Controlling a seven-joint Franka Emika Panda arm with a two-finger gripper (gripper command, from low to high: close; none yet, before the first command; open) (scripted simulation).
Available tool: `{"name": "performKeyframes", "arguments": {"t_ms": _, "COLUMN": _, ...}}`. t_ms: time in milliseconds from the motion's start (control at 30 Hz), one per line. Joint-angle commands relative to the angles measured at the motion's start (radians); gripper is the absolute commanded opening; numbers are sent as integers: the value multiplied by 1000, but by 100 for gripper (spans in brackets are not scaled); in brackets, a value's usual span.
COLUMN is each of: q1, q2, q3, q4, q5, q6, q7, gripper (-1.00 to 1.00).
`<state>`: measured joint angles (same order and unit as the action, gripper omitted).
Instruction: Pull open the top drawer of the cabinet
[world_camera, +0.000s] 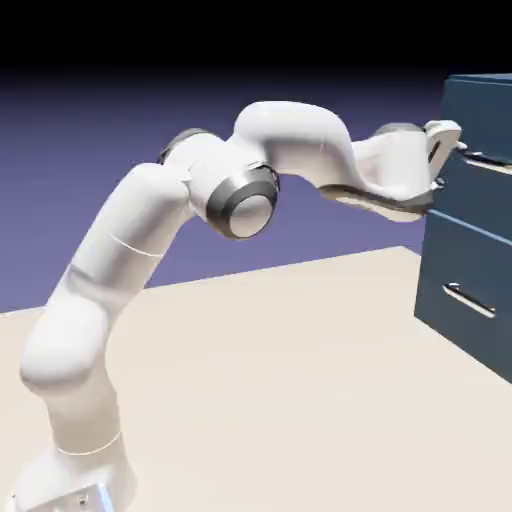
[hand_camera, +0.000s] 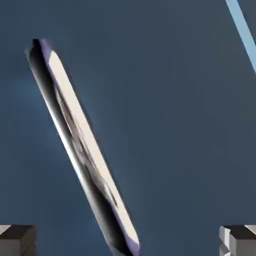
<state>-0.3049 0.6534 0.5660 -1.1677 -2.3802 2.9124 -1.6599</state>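
The cabinet is standing on the worktop, and everything here is placed from it. The top drawer is sitting flush in the cabinet's upper half, not yet pulled out, with the matching lower drawer directly beneath it. The arm is reaching level toward the cabinet, and the claw is arriving right at the top drawer's front, close to its handle; whether it is touching cannot be told.

In the hand view, the silver bar handle is running slantwise across the navy front, and the two grey fingertips are showing well apart at the bottom edge. The claw is standing wide, gripping nothing. The bar's lower end is lying between the tips, while its upper part is leaning off toward one side.

The handle is looking rigid, smooth and likely slippery, so a firm pinch around the bar's middle is seeming the best hold. The drawer is probably sliding on straight runners and should be resisting a crooked pull, so the wrist is likely needing a roll to square the fingers across the bar
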Motion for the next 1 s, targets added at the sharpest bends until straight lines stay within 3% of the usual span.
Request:
{"name": "performKeyframes", "arguments": {"t_ms": 0, "q1": -6, "q2": 22, "q3": 10, "q4": 30, "q5": -43, "q6": -2, "q7": -44, "gripper": 0}}
{"name": "performKeyframes", "arguments": {"t_ms": 100, "q1": -17, "q2": 66, "q3": 30, "q4": 88, "q5": -128, "q6": -7, "q7": -129, "gripper": 0}}
{"name": "performKeyframes", "arguments": {"t_ms": 700, "q1": 13, "q2": 492, "q3": 413, "q4": 545, "q5": 129, "q6": 13, "q7": -877, "gripper": 0}}
{"name": "performKeyframes", "arguments": {"t_ms": 733, "q1": 13, "q2": 492, "q3": 413, "q4": 545, "q5": 129, "q6": 13, "q7": -877, "gripper": -100}}
{"name": "performKeyframes", "arguments": {"t_ms": 967, "q1": -88, "q2": 371, "q3": 402, "q4": 327, "q5": -22, "q6": -38, "q7": -644, "gripper": -100}}
